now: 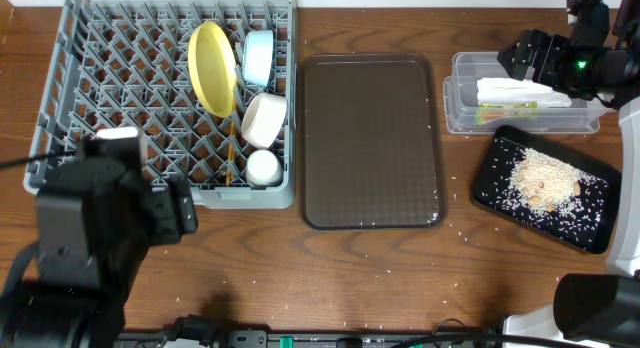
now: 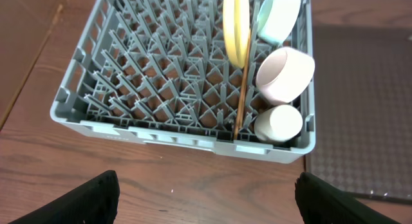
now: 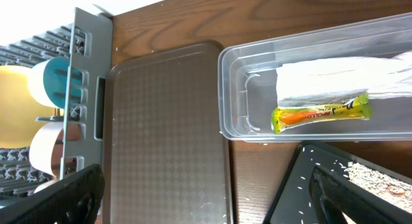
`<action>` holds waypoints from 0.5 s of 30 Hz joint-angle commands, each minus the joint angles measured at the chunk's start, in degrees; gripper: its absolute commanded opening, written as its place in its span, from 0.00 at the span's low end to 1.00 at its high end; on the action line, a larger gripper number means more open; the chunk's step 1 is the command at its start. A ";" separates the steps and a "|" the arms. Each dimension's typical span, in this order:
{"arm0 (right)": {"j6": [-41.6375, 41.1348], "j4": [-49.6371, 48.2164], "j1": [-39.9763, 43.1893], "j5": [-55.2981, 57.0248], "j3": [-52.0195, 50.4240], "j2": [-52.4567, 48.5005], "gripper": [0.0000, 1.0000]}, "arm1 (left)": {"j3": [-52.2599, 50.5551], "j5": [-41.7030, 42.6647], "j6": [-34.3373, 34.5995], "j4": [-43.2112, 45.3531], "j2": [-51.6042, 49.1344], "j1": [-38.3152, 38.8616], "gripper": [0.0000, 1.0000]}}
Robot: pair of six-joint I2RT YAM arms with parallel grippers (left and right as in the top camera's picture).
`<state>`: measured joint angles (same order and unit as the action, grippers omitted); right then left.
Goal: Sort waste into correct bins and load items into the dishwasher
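Note:
The grey dish rack (image 1: 120,98) holds an upright yellow plate (image 1: 212,68), a light blue bowl (image 1: 258,56), a white bowl (image 1: 265,120), a white cup (image 1: 264,168) and wooden chopsticks (image 1: 229,153). The clear tub (image 1: 460,98) holds the white wrapper (image 1: 520,91) and the green-and-yellow sachet (image 3: 322,113). Rice scraps (image 1: 545,180) lie in the black tray (image 1: 500,193). My left gripper (image 2: 206,198) is open and empty above the table in front of the rack. My right gripper (image 3: 206,192) is open and empty, above the clear tub.
A brown serving tray (image 1: 370,138) lies between the rack and the bins. Stray rice grains (image 1: 462,230) dot the table beside the black tray. The left arm (image 1: 90,238) fills the front left corner.

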<state>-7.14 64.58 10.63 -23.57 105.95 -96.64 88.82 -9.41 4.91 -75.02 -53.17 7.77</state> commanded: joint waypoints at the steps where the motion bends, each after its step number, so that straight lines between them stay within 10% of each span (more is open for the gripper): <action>1: 0.37 0.00 -0.22 -0.24 -0.11 -0.07 0.99 | -0.22 -0.79 1.16 0.09 1.33 -0.11 0.89; 15: 0.37 0.00 -0.22 -0.24 -0.11 -0.07 0.99 | -37.38 0.04 -0.37 40.54 22.97 -11.10 0.89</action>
<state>-7.11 64.60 10.63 -23.57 105.93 -96.64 59.29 -9.37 5.50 -40.86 -34.85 -1.61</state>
